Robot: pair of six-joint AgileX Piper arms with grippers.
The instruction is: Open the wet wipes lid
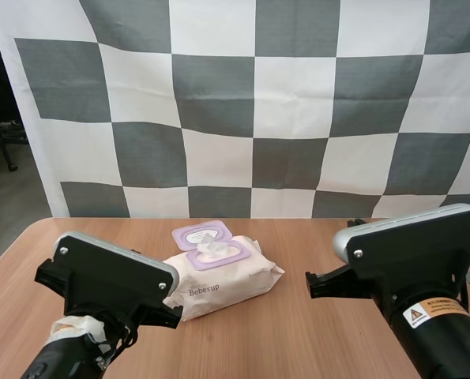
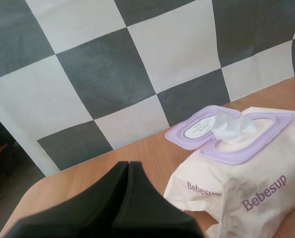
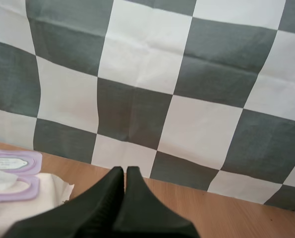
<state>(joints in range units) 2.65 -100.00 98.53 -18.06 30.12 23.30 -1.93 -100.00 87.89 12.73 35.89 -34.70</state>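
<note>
High view: wet wipes pack (image 1: 223, 276) lid (image 1: 201, 234) flipped open; left gripper (image 2: 129, 163), right gripper (image 3: 125, 170) both pressed together.

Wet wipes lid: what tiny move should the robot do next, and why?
Probably ease the left gripper and right gripper back a little. The purple lid already lies flipped open at the far edge of the pack of wet wipes, a wipe pokes out, and both are shut on nothing.

The wet wipes pack (image 1: 223, 276) lies on the bench (image 1: 298, 332), midway between its side edges. Its lid (image 1: 201, 234) lies behind the opening, toward the far edge. My left fingers (image 2: 107, 198) sit left of the pack, my right fingers (image 3: 137, 198) right of it.
</note>
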